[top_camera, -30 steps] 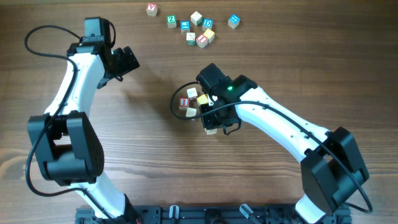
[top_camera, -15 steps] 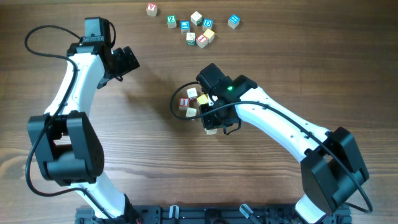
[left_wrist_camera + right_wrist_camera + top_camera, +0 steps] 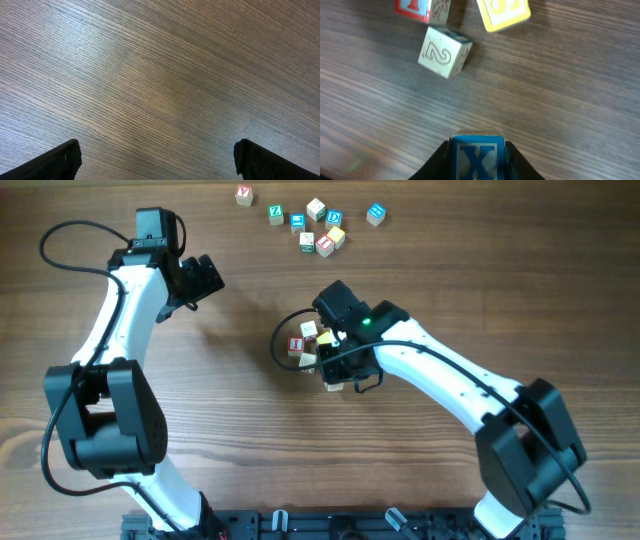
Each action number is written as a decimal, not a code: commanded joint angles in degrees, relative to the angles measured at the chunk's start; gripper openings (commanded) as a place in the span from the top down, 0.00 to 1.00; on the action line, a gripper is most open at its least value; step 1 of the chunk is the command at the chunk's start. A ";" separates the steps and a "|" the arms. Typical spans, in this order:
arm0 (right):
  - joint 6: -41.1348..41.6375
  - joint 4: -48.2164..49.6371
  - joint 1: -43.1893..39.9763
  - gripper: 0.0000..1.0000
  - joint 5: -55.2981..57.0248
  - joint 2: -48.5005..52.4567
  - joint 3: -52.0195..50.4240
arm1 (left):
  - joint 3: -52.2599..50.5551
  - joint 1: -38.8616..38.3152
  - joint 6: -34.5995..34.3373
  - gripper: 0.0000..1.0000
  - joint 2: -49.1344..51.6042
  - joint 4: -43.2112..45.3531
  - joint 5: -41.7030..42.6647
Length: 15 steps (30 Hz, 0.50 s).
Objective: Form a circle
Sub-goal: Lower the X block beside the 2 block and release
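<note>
A small group of wooden letter cubes (image 3: 306, 344) lies mid-table in a loose arc; no closed circle shows. In it are a red-lettered cube (image 3: 296, 346), a yellow cube (image 3: 325, 338) and pale ones. My right gripper (image 3: 336, 378) hangs just right of and below this group, shut on a blue X cube (image 3: 477, 157), which sits squarely between its fingers. The right wrist view also has a pale "2" cube (image 3: 444, 52), the yellow cube (image 3: 502, 12) and the red-lettered cube (image 3: 415, 6) ahead of the held one. My left gripper (image 3: 157, 161) is open over bare wood, far left of the group (image 3: 208, 276).
Several loose letter cubes (image 3: 312, 225) lie scattered along the far edge of the table, one red-lettered cube (image 3: 244, 195) at their left end and a blue one (image 3: 375, 214) at their right. The right arm's cable loops beside the cube group.
My right gripper has shifted slightly left, toward the cube group, with the blue X cube still in it. The left arm has not moved.
</note>
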 commanded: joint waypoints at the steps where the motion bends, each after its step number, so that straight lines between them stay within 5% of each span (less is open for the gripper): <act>1: 0.61 1.66 0.46 0.81 1.07 3.45 -0.48 | 0.63 0.20 0.26 0.00 -0.98 0.00 0.07; 15: 2.19 3.80 0.46 0.76 2.56 6.14 -0.48 | 0.63 0.20 0.26 0.00 -0.98 0.00 0.07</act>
